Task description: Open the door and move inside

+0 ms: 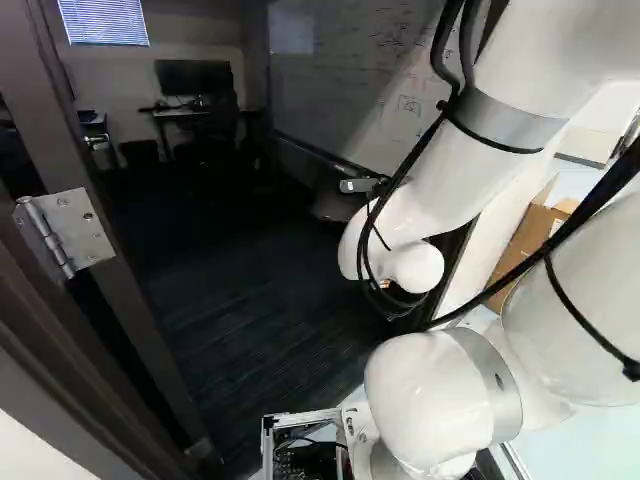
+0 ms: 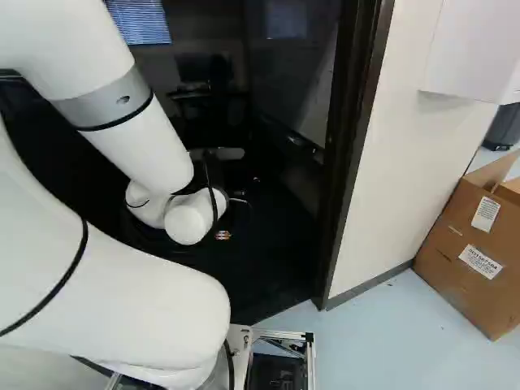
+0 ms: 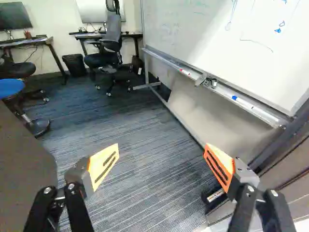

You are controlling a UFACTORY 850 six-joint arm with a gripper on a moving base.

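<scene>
A glossy white arm (image 1: 450, 185) here, all rounded joints and grey bands (image 1: 508, 122), black cables (image 1: 590, 207) strapped alongside! And there, black fingers (image 3: 79, 208), silvery screws (image 3: 47, 190), slotted orange pads (image 3: 220, 166)!

Carpet (image 3: 135, 130) lies open ahead between door (image 3: 21, 169) and whiteboard (image 3: 203, 29); an office chair (image 3: 112, 38) stands beyond.

Beyond and left of the broad white rectangular whiteboard (image 3: 188, 24) stands the dark rectangular tabletop (image 3: 131, 35), the black high-backed wheeled chair (image 3: 102, 60) before it. Farther left of the whiteboard is the black open-topped bin (image 3: 75, 65). On the whiteboard's ledge lies the white blue-capped marker (image 3: 244, 102). The brown cardboard box (image 2: 459, 284) is right of the whiteboard, outside the doorway.
</scene>
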